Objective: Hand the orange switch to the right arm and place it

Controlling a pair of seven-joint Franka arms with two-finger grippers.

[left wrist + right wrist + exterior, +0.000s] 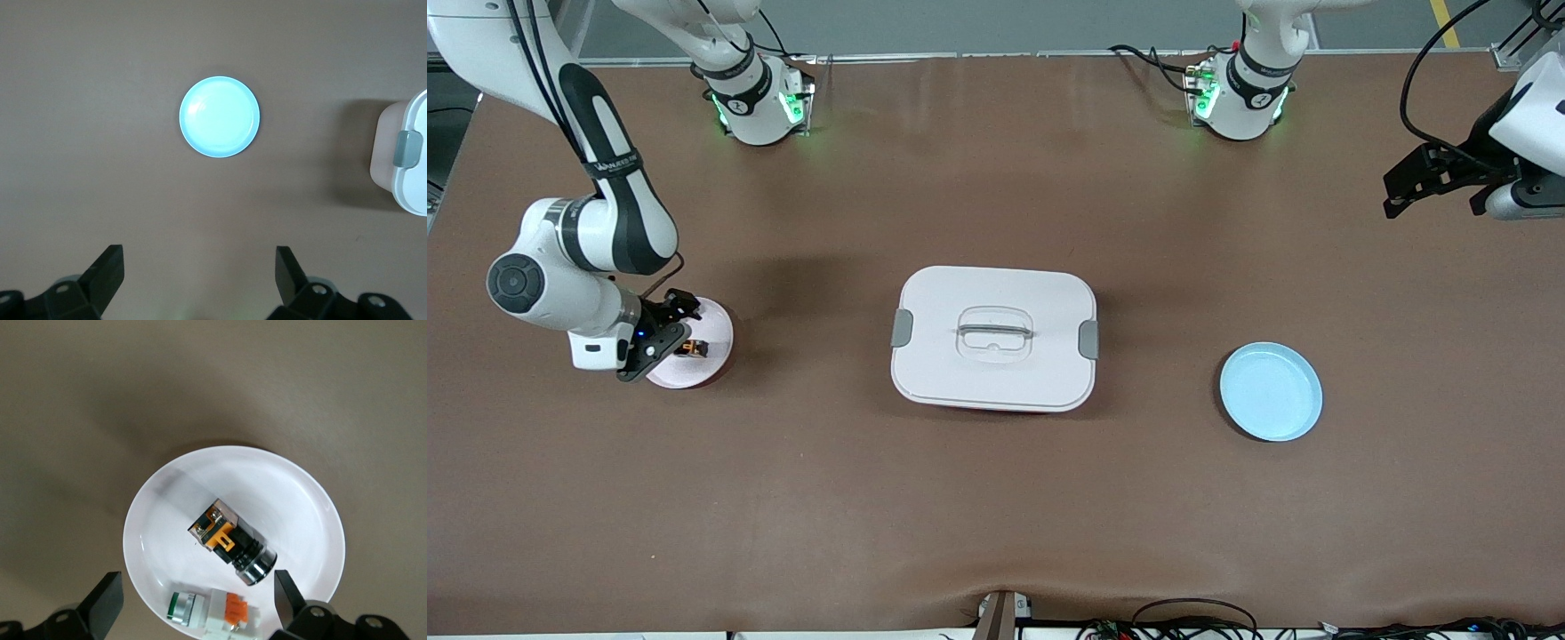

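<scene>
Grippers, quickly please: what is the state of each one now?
Left gripper: open, empty, high above the brown table.
Right gripper: open, empty, over the white round plate with the black-and-orange switch.

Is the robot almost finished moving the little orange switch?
Yes, almost everything is done. The orange switch lies on the white plate; the open right end effector hovers over it. The left end effector waits, open. Grabbing, handover and placing are done.

The table (996, 498) is seen from high across it, facing the arm bases. The blue plate (220, 117) is viewed straight down from well above by the left wrist camera; the white plate (293, 493) is viewed closely by the right. Both plates are shared with the front view.
</scene>
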